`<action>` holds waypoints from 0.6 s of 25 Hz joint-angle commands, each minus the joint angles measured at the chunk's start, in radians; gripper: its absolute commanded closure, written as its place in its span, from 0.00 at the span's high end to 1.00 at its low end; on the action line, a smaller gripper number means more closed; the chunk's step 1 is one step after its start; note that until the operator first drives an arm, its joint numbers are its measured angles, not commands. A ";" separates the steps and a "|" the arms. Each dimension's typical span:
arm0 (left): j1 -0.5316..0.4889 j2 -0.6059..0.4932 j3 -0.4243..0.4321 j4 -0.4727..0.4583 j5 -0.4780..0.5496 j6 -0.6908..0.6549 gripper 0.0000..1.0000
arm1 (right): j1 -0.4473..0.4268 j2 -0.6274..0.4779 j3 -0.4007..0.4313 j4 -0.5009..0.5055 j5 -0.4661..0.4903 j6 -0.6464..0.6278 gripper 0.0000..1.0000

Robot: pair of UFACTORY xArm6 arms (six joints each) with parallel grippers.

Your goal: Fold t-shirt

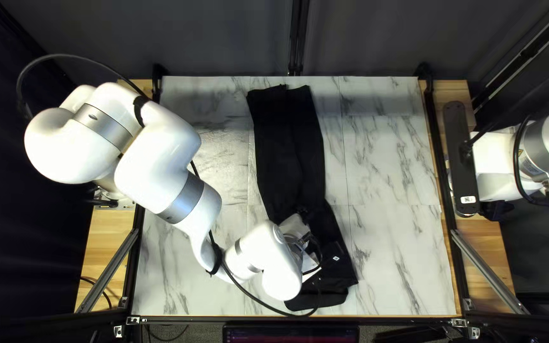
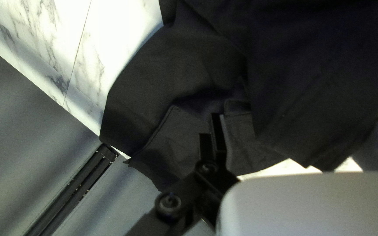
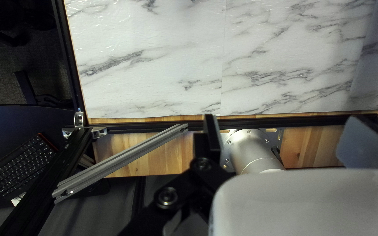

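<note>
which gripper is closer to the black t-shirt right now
Left. The left gripper hangs open just over the near end of the black t-shirt. The right gripper sits by its own base at the edge of the table, no cloth nearby.

The t-shirt (image 1: pixel 293 157) lies lengthwise down the middle of the surface (image 1: pixel 389 157), far edge to near edge. Our left arm (image 1: pixel 160 157) reaches over its near end; our right arm (image 1: pixel 517 157) sits beyond the right edge.

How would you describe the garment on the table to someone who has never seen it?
Find the white marble-patterned table. Down its middle runs a black cloth t-shirt, folded into a long strip. It is the only dark, soft thing there.
</note>
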 commanded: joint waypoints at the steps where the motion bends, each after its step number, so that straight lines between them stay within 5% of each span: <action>1: 0.000 0.004 -0.013 0.014 -0.030 0.007 1.00 | 0.000 0.000 0.000 0.000 0.000 0.000 1.00; 15: 0.027 -0.132 0.253 0.201 -0.432 -0.193 1.00 | 0.000 0.000 0.000 0.000 0.000 0.000 1.00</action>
